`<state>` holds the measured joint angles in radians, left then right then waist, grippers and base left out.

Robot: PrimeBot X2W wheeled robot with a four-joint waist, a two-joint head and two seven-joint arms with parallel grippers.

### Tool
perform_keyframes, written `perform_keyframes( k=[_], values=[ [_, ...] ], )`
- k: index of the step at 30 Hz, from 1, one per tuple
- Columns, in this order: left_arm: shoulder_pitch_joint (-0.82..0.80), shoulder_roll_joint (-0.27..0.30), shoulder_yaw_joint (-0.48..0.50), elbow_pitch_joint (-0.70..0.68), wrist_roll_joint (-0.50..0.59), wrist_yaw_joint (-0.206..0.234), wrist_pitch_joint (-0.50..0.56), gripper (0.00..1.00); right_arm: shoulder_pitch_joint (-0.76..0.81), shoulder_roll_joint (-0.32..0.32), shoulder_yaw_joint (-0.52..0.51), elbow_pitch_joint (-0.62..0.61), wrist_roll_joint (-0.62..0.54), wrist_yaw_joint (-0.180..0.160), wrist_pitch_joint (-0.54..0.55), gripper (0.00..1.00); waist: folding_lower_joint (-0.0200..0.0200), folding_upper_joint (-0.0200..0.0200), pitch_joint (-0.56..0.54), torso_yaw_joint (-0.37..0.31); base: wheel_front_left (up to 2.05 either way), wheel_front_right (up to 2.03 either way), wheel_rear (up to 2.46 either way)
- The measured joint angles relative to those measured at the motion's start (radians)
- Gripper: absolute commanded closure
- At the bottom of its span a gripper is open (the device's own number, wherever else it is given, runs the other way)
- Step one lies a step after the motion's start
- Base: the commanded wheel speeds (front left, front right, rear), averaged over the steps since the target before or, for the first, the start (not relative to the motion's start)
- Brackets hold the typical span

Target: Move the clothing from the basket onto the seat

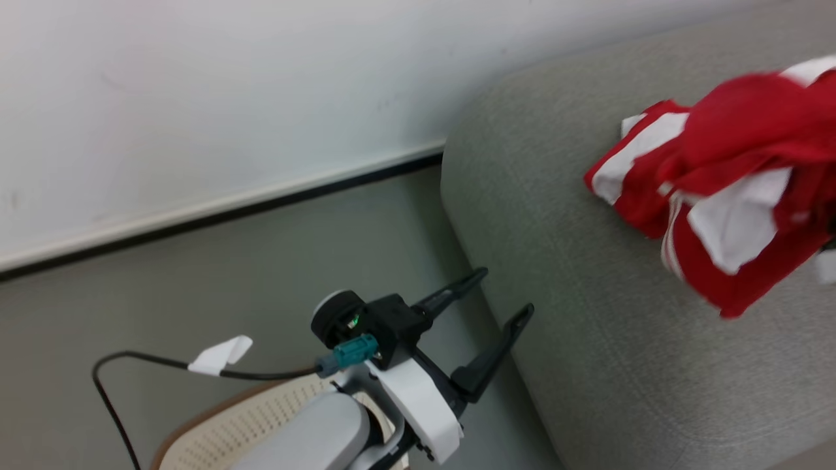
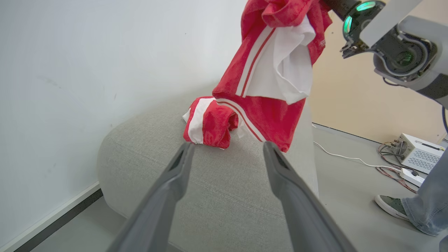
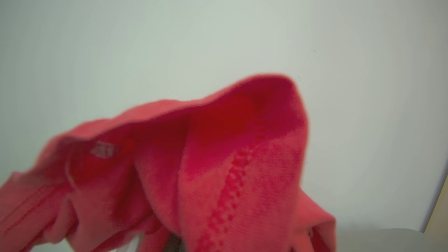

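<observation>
Two pieces of clothing (image 1: 718, 189), red with white bands, are at the seat (image 2: 217, 199). One piece (image 2: 210, 122) lies on the seat near its rounded end by the wall (image 2: 70, 87). The other piece (image 2: 276, 70) hangs over it from the right fingers (image 2: 334, 7), which are closed on the cloth. The left fingers (image 1: 499, 347) stand wide apart and hold nothing, just beside the seat's edge and past the basket (image 1: 241, 427). On the floor (image 2: 350, 196) beyond the seat are a white box (image 2: 418, 152), cables (image 2: 388, 171) and a person's shoe (image 2: 390, 206).
</observation>
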<state>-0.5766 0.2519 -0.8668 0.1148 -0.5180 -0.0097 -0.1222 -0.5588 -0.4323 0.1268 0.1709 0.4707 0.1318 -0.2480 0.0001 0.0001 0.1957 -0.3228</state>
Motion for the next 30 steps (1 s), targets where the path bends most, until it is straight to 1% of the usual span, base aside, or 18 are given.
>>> perform_keyframes(
  k=[9, 13, 19, 24, 26, 27, 28, 29, 30],
  values=[
    [-0.071, 0.043, 0.021, -0.03, 0.025, 0.0, 0.024, 0.0, -0.176, -0.136, -0.142, 0.154, 0.034, 0.0, 0.022, 1.0, 0.0002, 0.0, 0.184, 0.088, 0.0, 0.0, 0.0],
    [-0.098, 0.052, 0.034, -0.045, 0.03, 0.003, 0.024, 0.0, -0.251, -0.179, -0.184, 0.248, 0.034, 0.0, 0.057, 1.0, 0.0002, 0.0, 0.257, 0.137, 0.0, 0.0, 0.0],
    [-0.123, 0.052, 0.043, -0.049, 0.036, 0.007, 0.015, 0.0, -0.331, -0.236, -0.176, 0.415, 0.03, 0.0, 0.143, 1.0, 0.0002, 0.0, 0.346, 0.211, 0.0, 0.0, 0.0],
    [-0.131, 0.053, 0.047, -0.038, 0.036, 0.008, -0.002, 0.0, -0.366, -0.262, -0.12, 0.549, 0.023, 0.0, 0.272, 1.0, 0.0001, 0.0, 0.389, 0.258, 0.0, 0.0, 0.0],
    [-0.131, 0.053, 0.048, -0.03, 0.036, 0.008, -0.008, 0.0, -0.381, -0.269, -0.092, 0.6, 0.027, 0.0, 0.352, 1.0, 0.0001, 0.0, 0.396, 0.27, 0.0, 0.0, 0.0],
    [-0.131, 0.053, 0.05, -0.027, 0.036, 0.011, -0.011, 0.0, -0.384, -0.269, -0.084, 0.614, 0.034, 0.0, 0.373, 1.0, 0.0001, 0.0, 0.396, 0.273, 0.0, 0.0, 0.0],
    [-0.131, 0.052, 0.051, -0.024, 0.035, 0.011, -0.013, 0.0, -0.393, -0.268, -0.078, 0.629, 0.044, 0.0, 0.395, 0.97, 0.0001, 0.0, 0.394, 0.274, 0.0, 0.0, 0.0],
    [-0.131, 0.052, 0.051, -0.021, 0.034, 0.011, -0.016, 0.0, -0.404, -0.27, -0.068, 0.644, 0.052, 0.0, 0.428, 0.82, 0.0001, 0.0, 0.39, 0.274, 0.0, 0.0, 0.0],
    [-0.131, 0.051, 0.052, -0.019, 0.032, 0.011, -0.02, 0.0, -0.408, -0.273, -0.053, 0.647, 0.059, 0.0, 0.455, 0.56, 0.0, -0.0001, 0.386, 0.274, 0.0, 0.0, 0.0]
  ],
)
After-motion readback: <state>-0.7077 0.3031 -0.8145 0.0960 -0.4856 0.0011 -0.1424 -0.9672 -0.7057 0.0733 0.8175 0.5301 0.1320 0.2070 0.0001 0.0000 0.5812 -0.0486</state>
